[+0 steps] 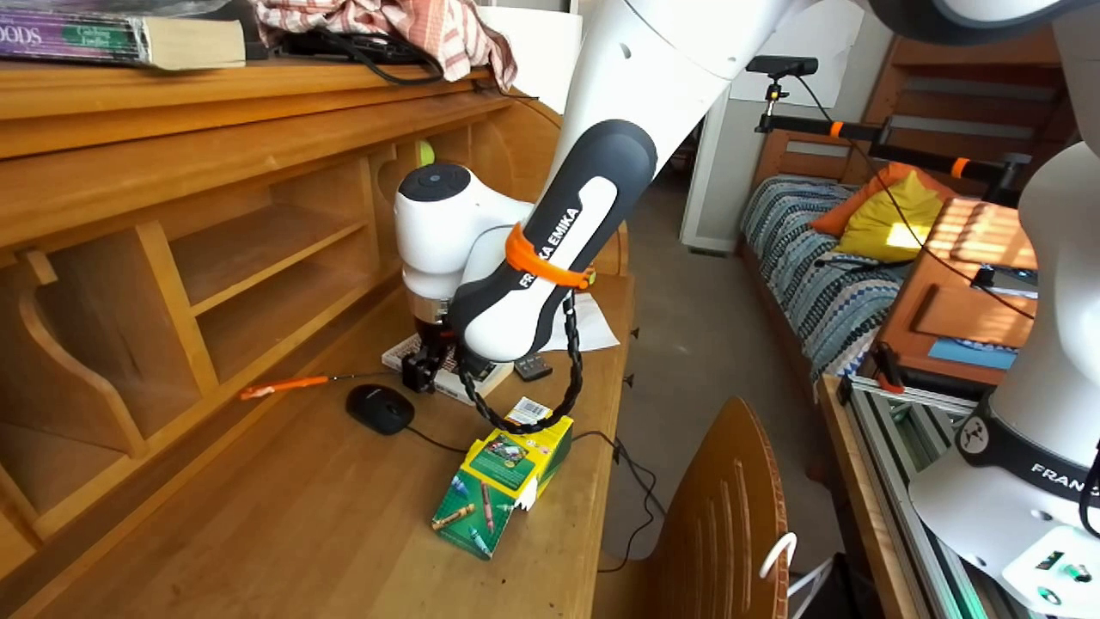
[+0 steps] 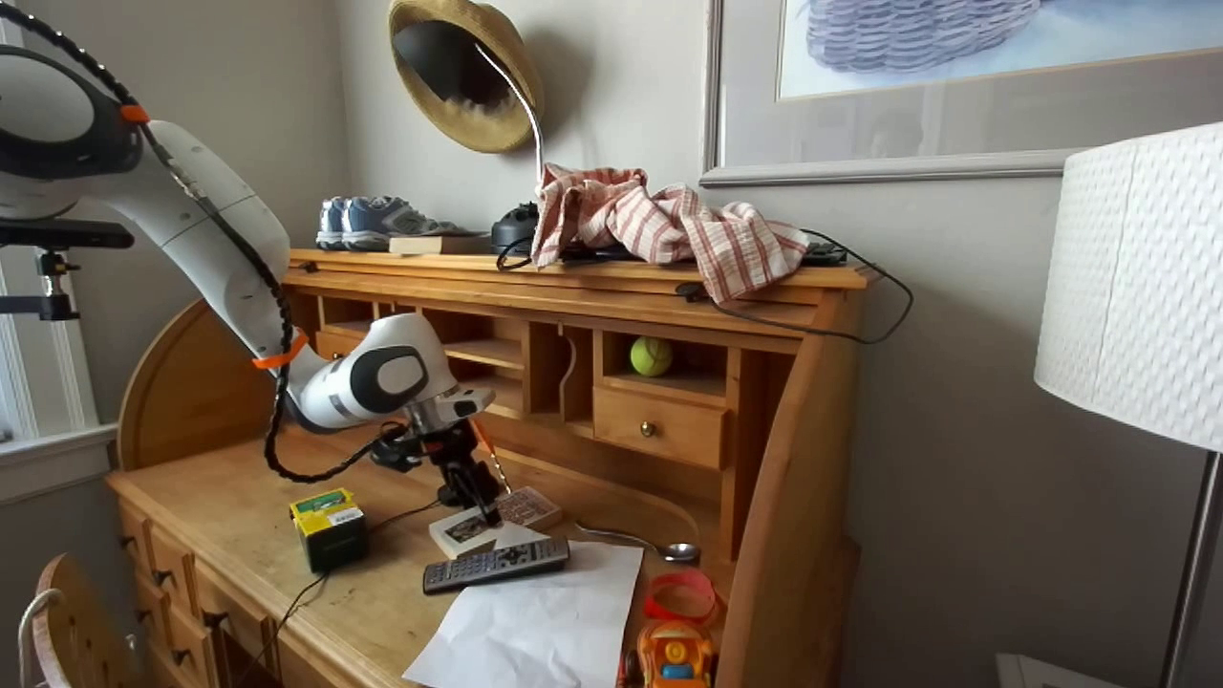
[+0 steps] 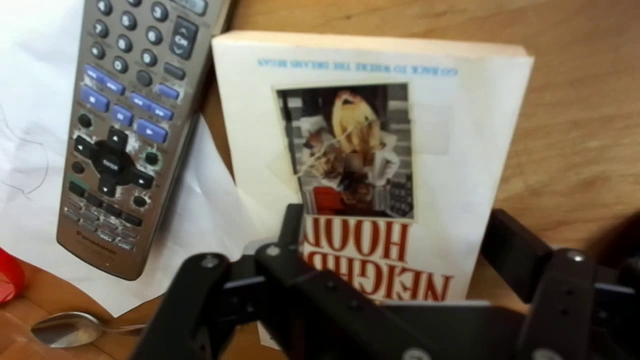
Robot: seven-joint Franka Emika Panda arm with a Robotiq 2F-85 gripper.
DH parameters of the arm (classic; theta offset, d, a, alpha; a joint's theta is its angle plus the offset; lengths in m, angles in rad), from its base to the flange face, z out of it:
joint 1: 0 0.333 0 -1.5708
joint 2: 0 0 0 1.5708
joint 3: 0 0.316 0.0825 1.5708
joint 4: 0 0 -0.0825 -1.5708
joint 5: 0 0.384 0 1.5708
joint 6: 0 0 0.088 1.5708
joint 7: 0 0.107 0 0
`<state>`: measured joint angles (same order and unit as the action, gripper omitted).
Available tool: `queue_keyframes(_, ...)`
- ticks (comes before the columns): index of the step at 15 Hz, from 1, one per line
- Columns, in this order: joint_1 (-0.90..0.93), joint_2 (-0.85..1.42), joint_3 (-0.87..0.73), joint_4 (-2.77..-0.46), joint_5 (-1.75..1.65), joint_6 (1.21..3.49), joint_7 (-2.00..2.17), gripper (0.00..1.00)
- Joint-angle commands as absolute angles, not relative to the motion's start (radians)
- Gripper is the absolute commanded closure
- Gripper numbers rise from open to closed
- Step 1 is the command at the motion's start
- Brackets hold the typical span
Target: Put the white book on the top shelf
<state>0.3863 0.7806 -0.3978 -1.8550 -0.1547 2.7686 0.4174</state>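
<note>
There's the white book, lying flat on the desk, with the gripper hanging right over it, jaws spread wide apart: one finger over the cover, the other out past the book's edge, and whether either touches it I can't tell. Just beside the book, the remote, lying partly on a loose white sheet. Near the book, too, a black mouse and a green-and-yellow box, its inside hidden from me. Up beyond the book, look, a bank of pigeonholes, and one of them has a tennis ball tucked in, a pushed-in drawer right beneath! High above the book runs the top shelf, loaded: sneakers, a thick purple-spined volume, a red-checked cloth.
</note>
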Motion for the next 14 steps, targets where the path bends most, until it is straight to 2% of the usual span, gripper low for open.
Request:
queue_keyframes(1, 0.381, 0.806, -0.395, -1.826, -0.186, 2.725, 0.446, 0.42)
queue_keyframes(5, 0.378, 0.804, -0.393, -1.815, -0.196, 2.725, 0.454, 0.69)
queue_keyframes(9, 0.365, 0.791, -0.383, -1.813, -0.198, 2.733, 0.45, 0.92)
queue_keyframes(13, 0.278, 0.726, -0.283, -1.85, -0.152, 2.758, 0.371, 0.94)
queue_keyframes(14, 0.247, 0.695, -0.247, -1.87, -0.138, 2.771, 0.342, 0.99)
